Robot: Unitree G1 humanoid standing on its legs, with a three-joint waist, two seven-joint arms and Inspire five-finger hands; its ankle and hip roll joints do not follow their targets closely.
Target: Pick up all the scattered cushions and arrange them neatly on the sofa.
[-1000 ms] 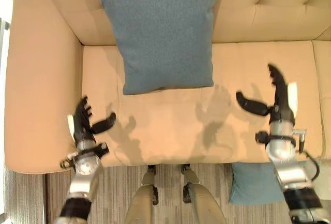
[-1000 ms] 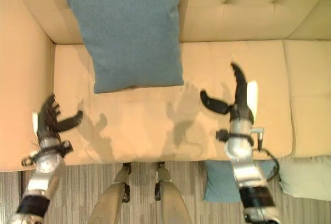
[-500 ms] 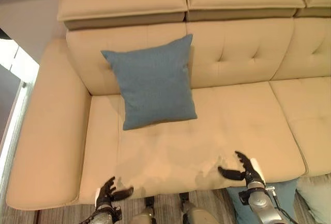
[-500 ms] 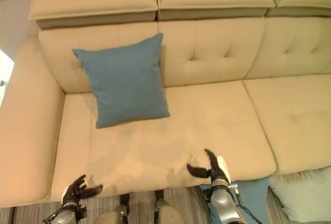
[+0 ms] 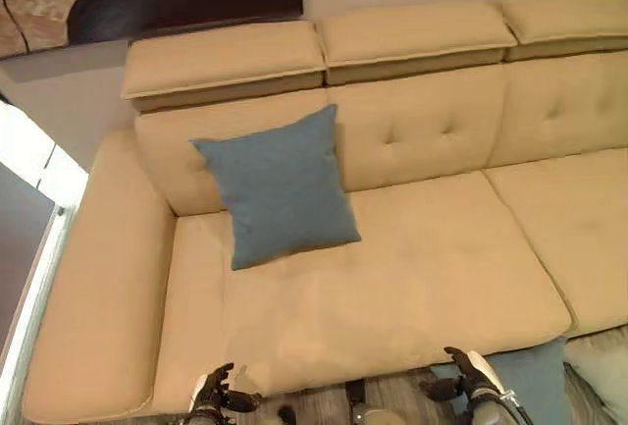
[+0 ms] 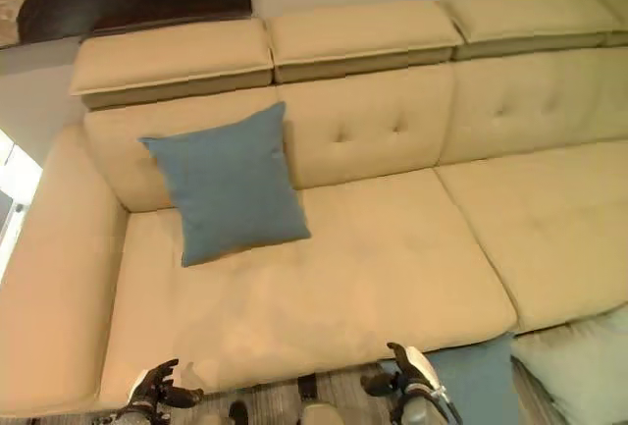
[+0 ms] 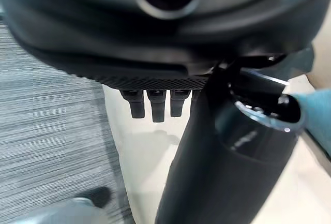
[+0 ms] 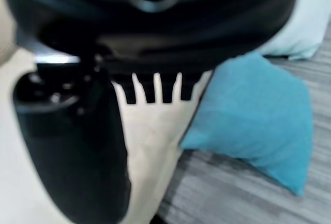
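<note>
From your head camera, one blue cushion (image 5: 279, 185) leans upright against the backrest of the tan sofa (image 5: 412, 278), wide bare seat to its right. Both hands hang at the seat's front edge, left hand (image 5: 218, 396) and right hand (image 5: 469, 378) with fingers spread, empty. Your right wrist camera shows a second blue cushion (image 8: 258, 120) and a pale cushion (image 8: 305, 32) on the grey floor (image 8: 217, 198) against the sofa front.

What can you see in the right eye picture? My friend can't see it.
A blue cushion leans on the back of a tan sofa. Two more cushions, blue and pale, lie on the floor at its front right.
</note>
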